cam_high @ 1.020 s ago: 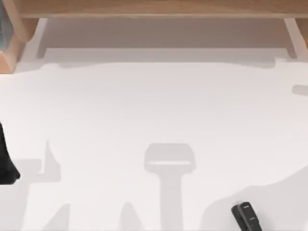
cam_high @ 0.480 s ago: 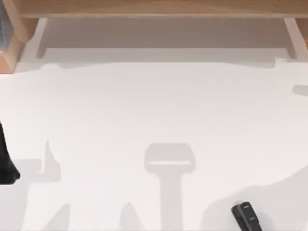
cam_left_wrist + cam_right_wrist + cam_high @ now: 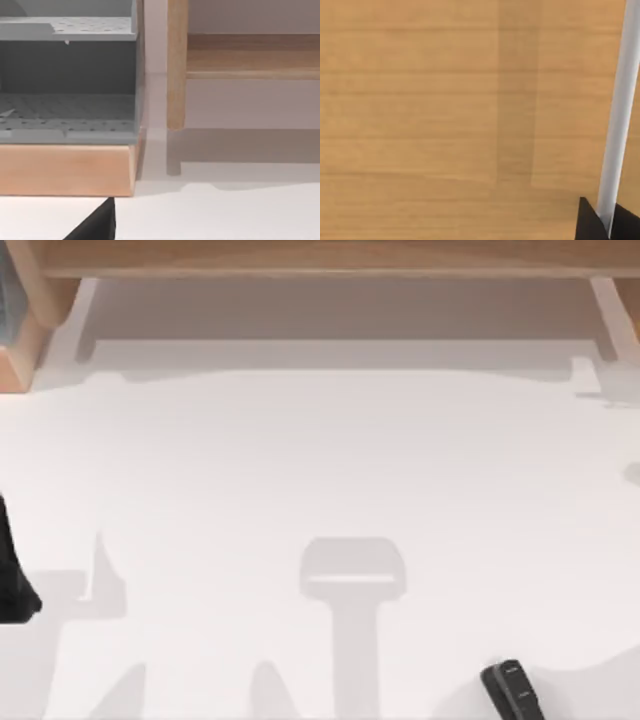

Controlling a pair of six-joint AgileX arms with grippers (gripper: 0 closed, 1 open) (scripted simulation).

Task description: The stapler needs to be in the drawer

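Note:
The small black stapler (image 3: 512, 692) lies flat on the white table near the front edge, right of centre, with nothing touching it. In the right wrist view, a wooden drawer front (image 3: 430, 110) is very close, with a white bar handle (image 3: 620, 100) running along it. My right gripper (image 3: 609, 225) has a dark fingertip (image 3: 590, 222) pressed to each side of that bar. My left arm (image 3: 12, 575) is parked at the table's left edge, far from the stapler.
A wooden cabinet (image 3: 320, 255) spans the back of the table on legs (image 3: 176, 65). At the back left stands a wooden box with grey perforated shelves (image 3: 65, 110). Arm shadows fall across the white table (image 3: 320, 460).
The right arm's shadow has drawn down toward the front edge but still lies around the stapler. The stapler and the left arm have not moved.

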